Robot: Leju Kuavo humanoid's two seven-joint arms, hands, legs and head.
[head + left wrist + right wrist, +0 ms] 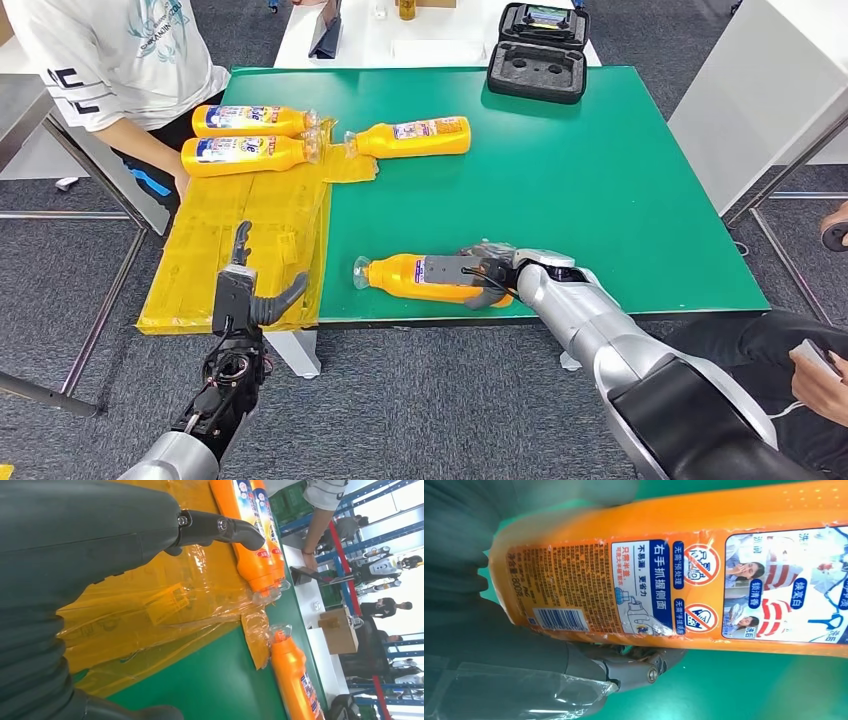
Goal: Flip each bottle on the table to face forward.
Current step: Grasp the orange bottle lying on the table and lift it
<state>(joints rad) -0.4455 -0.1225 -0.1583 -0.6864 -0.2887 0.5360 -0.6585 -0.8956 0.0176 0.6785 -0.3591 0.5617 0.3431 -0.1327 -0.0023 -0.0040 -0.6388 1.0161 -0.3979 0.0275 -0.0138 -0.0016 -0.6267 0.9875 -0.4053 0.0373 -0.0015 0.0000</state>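
Observation:
Several orange bottles lie on their sides on the green table (600,190). My right hand (490,273) grips the base end of the near bottle (405,276) by the table's front edge; its clear cap points left. The right wrist view shows this bottle's (684,580) back label with barcode facing the camera, my fingers (624,667) wrapped under it. Two bottles (250,121) (245,153) lie on the yellow plastic sheet (240,240) at the back left, and a third (415,136) lies beside them. My left hand (245,295) hovers open over the sheet's near edge, holding nothing.
A person in a white shirt (110,50) stands at the table's left, a hand near the two back bottles. An open black case (538,55) sits at the table's far edge. Another person's leg and hand (810,360) show at the lower right.

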